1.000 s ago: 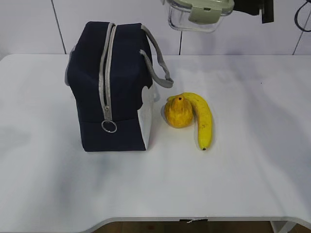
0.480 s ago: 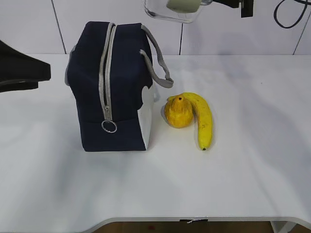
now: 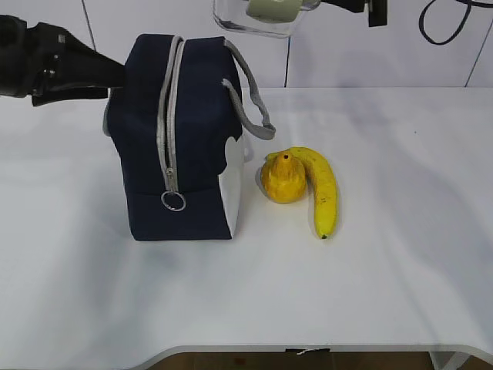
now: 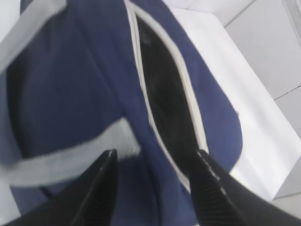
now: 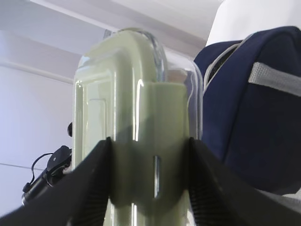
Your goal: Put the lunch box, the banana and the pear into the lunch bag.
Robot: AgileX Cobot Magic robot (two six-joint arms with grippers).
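Left gripper [image 4: 153, 176] points sideways at the lunch bag's upper left side, jaws apart and empty left of its gaping zipper slot [image 4: 167, 99]; bag stands left of centre on the white table [image 3: 400, 270]; right gripper [image 5: 148, 181] grips the lunch box [image 3: 262, 17] high above the bag's right edge; pear [image 3: 283, 177] touches the banana [image 3: 323, 193] further right.

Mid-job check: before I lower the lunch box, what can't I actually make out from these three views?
- Inside of the boxy navy-blue fabric lunch bag: left wrist view shows only a dark slit.
- Clear lunch box with sage-green lid: exterior view's top edge cuts it; right gripper hides its middle.
- Left gripper: jaws part open at the bag's upper left side; contact unclear, blurred.
- Yellow banana and yellow-orange pear: exterior view only.
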